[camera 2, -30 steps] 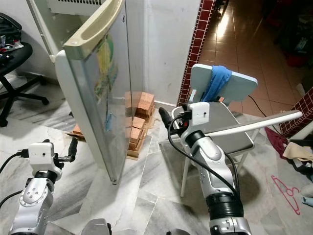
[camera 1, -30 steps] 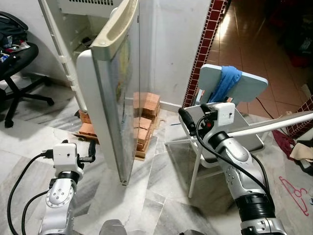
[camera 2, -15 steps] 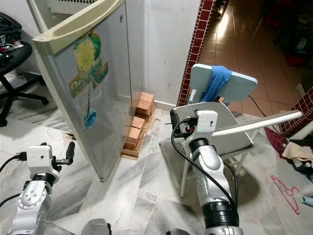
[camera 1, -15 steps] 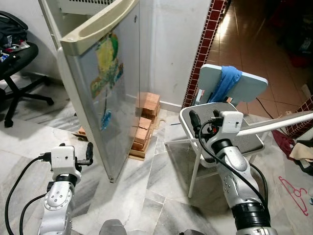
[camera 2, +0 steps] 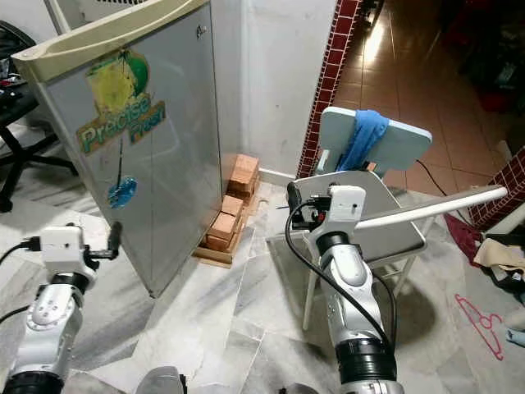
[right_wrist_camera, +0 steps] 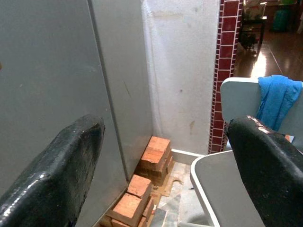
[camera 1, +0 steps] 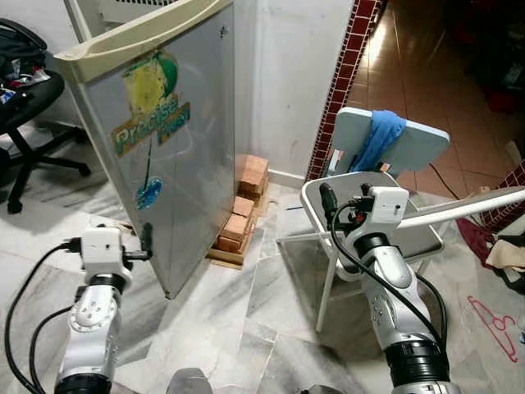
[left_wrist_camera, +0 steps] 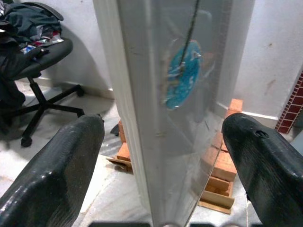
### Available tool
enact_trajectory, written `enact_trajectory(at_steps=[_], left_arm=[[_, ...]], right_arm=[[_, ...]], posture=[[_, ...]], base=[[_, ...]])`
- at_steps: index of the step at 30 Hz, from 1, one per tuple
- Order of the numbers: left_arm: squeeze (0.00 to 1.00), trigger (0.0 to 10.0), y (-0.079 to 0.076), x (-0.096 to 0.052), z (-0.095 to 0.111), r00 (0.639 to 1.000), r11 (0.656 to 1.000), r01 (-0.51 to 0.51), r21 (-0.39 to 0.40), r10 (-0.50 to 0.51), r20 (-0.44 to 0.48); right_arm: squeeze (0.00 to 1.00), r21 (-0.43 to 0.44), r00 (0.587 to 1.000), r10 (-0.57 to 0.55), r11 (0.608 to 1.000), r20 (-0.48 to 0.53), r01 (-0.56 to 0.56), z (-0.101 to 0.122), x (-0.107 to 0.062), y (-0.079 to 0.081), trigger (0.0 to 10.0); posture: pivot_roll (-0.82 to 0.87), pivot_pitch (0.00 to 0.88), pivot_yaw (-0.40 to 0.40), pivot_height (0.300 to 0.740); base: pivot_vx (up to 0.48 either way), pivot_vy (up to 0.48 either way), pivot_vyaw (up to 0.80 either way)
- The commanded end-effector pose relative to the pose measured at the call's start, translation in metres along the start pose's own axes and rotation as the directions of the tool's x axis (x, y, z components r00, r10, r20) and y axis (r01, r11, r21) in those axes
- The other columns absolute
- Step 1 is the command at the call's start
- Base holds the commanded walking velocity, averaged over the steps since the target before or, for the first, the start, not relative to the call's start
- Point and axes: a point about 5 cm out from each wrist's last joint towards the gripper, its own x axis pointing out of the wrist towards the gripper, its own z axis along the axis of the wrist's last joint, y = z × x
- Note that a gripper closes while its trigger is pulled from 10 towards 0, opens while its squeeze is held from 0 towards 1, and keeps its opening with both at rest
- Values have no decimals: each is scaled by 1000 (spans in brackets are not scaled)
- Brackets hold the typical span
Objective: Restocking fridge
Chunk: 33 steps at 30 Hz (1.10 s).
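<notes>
I judge restocking nearly done: fridge door (camera 1: 160,139) only partly shut, my left gripper (left_wrist_camera: 156,142) spread wide astride its edge, right gripper (right_wrist_camera: 161,161) open, empty

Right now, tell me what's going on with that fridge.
The robot stands facing the fridge door, which is swung only partly shut. Its left gripper is at the door's lower free edge, fingers open on either side of that edge. The right gripper hangs open and empty above the grey chair, where a blue cloth drapes over the backrest. Bricks are stacked beside the fridge.
</notes>
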Motion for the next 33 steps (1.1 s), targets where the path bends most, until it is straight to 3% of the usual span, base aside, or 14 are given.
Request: enact_trajectory(at_steps=[1,7,10,17,33], left_arm=[[0,10000,-5,4,5,1000,1000,18,-8,-18,8],[0,10000,-25,0,14,994,995,96,3,-96,49],[0,10000,-27,-5,14,993,994,108,4,-108,52],[0,10000,-31,-9,8,991,991,134,4,-134,28],[0,10000,-39,-4,11,983,983,184,-23,-183,31]], right_arm=[[0,-5,1000,-24,1000,12,24,3,2,-5,10000],[0,-26,999,-47,999,23,48,4,-1,-10,10000],[0,-30,999,-53,998,11,54,1,-7,-12,10000],[0,-37,998,-61,997,-18,60,-7,-16,-14,10000],[0,-51,996,-83,995,-29,82,-8,-14,-24,10000]], posture=[[88,0,-22,740],[93,4,-13,740],[85,21,-17,740],[75,15,-27,740],[79,0,-26,740]], base=[[0,0,-800],[0,480,-800],[0,480,-710],[0,480,0],[0,480,0]])
